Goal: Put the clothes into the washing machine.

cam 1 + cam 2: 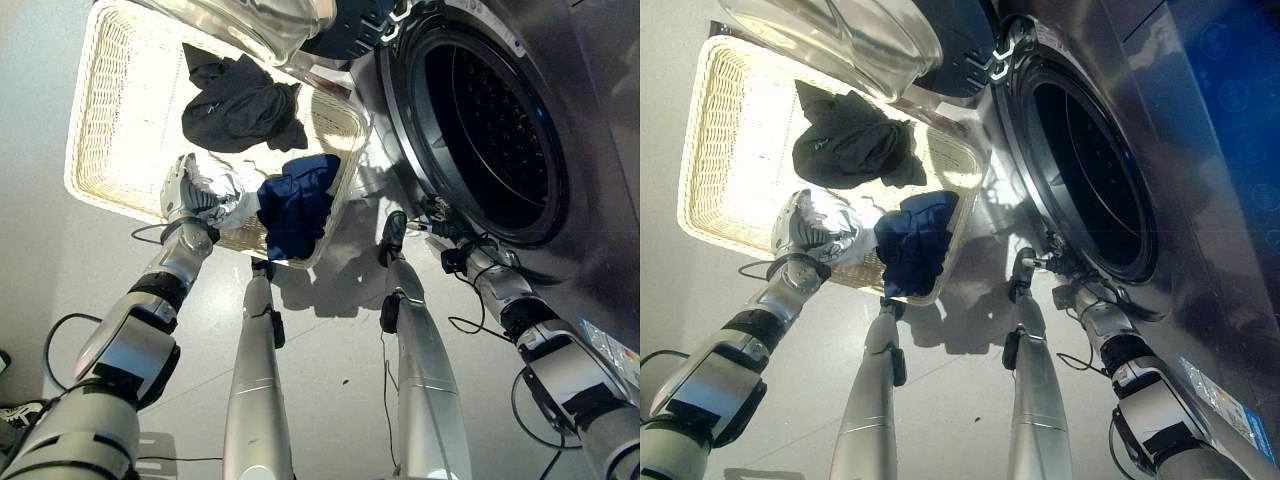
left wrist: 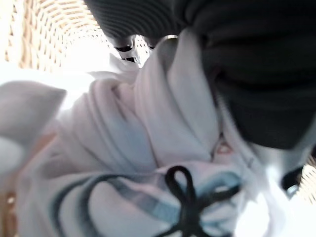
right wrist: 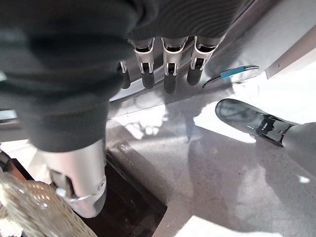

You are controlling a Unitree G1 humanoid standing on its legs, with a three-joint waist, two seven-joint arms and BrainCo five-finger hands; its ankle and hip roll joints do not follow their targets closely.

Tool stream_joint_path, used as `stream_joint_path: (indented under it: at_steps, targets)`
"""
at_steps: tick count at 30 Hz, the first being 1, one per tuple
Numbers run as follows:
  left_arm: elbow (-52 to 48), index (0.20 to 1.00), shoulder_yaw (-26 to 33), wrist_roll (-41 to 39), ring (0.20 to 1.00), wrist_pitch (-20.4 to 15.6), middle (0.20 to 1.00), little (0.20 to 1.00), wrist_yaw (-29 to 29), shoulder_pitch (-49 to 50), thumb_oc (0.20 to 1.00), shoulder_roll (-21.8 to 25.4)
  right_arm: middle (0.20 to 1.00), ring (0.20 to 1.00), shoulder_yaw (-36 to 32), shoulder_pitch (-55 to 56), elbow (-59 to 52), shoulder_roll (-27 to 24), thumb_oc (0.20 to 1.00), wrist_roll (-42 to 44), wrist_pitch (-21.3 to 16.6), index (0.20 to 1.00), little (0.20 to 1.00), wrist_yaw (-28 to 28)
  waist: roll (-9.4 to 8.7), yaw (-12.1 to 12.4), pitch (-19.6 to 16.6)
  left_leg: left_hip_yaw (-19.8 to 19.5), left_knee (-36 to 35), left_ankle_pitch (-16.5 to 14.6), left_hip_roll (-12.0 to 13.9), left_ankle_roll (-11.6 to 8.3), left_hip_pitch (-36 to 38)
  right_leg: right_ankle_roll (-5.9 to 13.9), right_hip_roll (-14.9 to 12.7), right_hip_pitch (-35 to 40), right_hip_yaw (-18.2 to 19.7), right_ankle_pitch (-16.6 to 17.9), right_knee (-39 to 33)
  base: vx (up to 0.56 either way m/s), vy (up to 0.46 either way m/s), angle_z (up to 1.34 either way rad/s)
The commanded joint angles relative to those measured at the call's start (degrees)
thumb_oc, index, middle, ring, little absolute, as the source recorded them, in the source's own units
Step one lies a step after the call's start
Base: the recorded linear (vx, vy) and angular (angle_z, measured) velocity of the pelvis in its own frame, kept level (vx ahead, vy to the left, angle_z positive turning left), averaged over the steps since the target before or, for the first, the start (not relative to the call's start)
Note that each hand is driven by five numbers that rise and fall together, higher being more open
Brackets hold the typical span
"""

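Both eye views look steeply down from the head and share the basket (image 1: 95, 120), the washer (image 1: 560, 120) and the floor (image 1: 340, 340). The left wrist view sits very close over white cloth (image 2: 148, 148) in the basket. The right wrist view looks past its fingers (image 3: 170, 61) at the floor by the washer.

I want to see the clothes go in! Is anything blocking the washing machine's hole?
Nothing visible blocks it. The washing machine's door is swung open and the drum looks empty. The left hand is on the white garment in the basket.
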Motion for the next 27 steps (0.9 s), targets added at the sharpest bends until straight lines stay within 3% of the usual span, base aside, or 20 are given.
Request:
stream_joint_path:
  at_steps: [1,4,5,6,7,10,11,18,22,27]
  targets:
    - [5.44,1.0,1.95,-2.33,1.0,5.48,1.0,1.0,-6.25,0.67,1.0,1.45,1.0,1.0,0.32,2.38,-4.42,-2.07,1.0,2.88,-1.8,1.0,1.0,-0.02,-1.19,-1.47,-0.94,-3.55,5.09,-0.38,-3.31,4.09,-3.83,5.21,0.38,-1.48,2.39,-0.05,4.75,0.02,0.009,0.05]
    - [6.46,1.0,0.99,-2.56,1.0,6.03,1.0,1.0,-7.32,-0.66,1.0,1.39,1.0,1.0,0.96,1.96,-5.76,-1.84,1.0,3.56,-2.17,1.0,1.0,0.78,-1.48,-1.78,-0.94,-3.62,5.13,-0.3,-3.39,4.01,-4.39,5.29,0.45,-2.06,2.45,0.19,4.62,0.0,0.0,0.0]
    - [6.79,0.922,0.35,-2.35,0.922,6.56,0.922,0.922,-8.08,-1.15,0.922,1.24,1.0,1.0,1.39,1.9,-6.48,-1.61,1.0,3.52,-2.2,1.0,1.0,1.0,-1.6,-1.91,-0.94,-3.7,5.32,-0.28,-3.5,4.01,-4.69,5.31,0.49,-2.37,2.49,0.26,4.73,0.0,0.0,0.0]
    - [7.32,0.548,0.04,-2.61,0.548,6.43,0.548,0.548,-8.51,-1.44,0.548,1.08,1.0,1.0,1.75,1.83,-6.7,-1.44,1.0,3.49,-2.42,1.0,1.0,1.2,-1.72,-2.01,-0.94,-3.77,5.51,-0.32,-3.57,4.02,-4.88,5.31,0.52,-2.52,2.48,0.3,4.76,0.0,0.0,0.0]
    - [7.46,0.489,0.02,-2.65,0.489,6.36,0.489,0.489,-8.65,-1.46,0.489,1.03,1.0,1.0,1.84,1.82,-6.78,-1.4,1.0,3.51,-2.46,1.0,1.0,1.2,-1.74,-2.02,-0.94,-3.77,5.51,-0.33,-3.57,4.02,-4.85,5.32,0.52,-2.5,2.47,0.28,4.76,0.0,0.0,0.0]
    - [7.46,0.489,0.02,-2.65,0.489,6.36,0.489,0.489,-8.65,-1.46,0.489,1.03,1.0,1.0,1.84,1.82,-6.78,-1.4,1.0,3.51,-2.46,1.0,1.0,1.2,-1.74,-2.02,-0.94,-3.77,5.51,-0.33,-3.57,4.02,-4.85,5.32,0.52,-2.5,2.47,0.28,4.76,0.0,0.0,0.0]
    - [8.9,0.2,-0.84,-3.62,0.2,6.57,0.2,0.2,-11.76,-1.66,0.2,0.39,1.0,1.0,3.18,1.71,-8.05,-0.82,1.0,3.68,-2.86,1.0,1.0,0.96,-1.82,-2.19,-0.94,-3.85,5.48,-0.22,-3.7,3.99,-5.14,5.28,0.6,-2.9,2.44,0.42,4.78,0.04,0.009,0.03]
    - [9.84,0.2,-1.32,-5.89,0.2,5.29,0.2,0.2,-13.8,-1.5,0.2,0.05,1.0,1.0,4.0,1.64,-10.05,-0.81,1.0,3.93,-2.86,1.0,1.0,0.04,-1.8,-2.45,-0.94,-3.76,5.55,-0.03,-3.75,4.02,-5.58,5.25,0.76,-3.47,2.7,0.46,4.98,0.01,0.003,0.01]
    - [9.38,0.2,-0.39,-8.93,0.2,1.89,0.2,0.2,-12.47,-0.74,0.2,-0.49,1.0,1.0,4.34,1.49,-11.8,-0.67,1.0,4.7,-3.84,1.0,1.0,-0.72,-1.75,-2.27,-0.94,-3.94,5.61,0.11,-3.87,4.03,-5.9,5.26,0.72,-3.74,2.7,0.44,5.14,0.0,0.0,0.0]
    - [6.49,0.2,1.38,-10.64,0.2,0.24,0.2,0.2,-11.1,0.65,0.2,-0.47,1.0,1.0,3.98,2.46,-15.58,-0.49,1.0,5.35,-3.61,1.0,1.0,-1.89,-1.72,-2.02,-0.94,-4.19,5.45,0.2,-4.08,3.97,-5.94,5.34,0.68,-3.76,2.59,0.36,5.15,0.0,0.0,0.0]
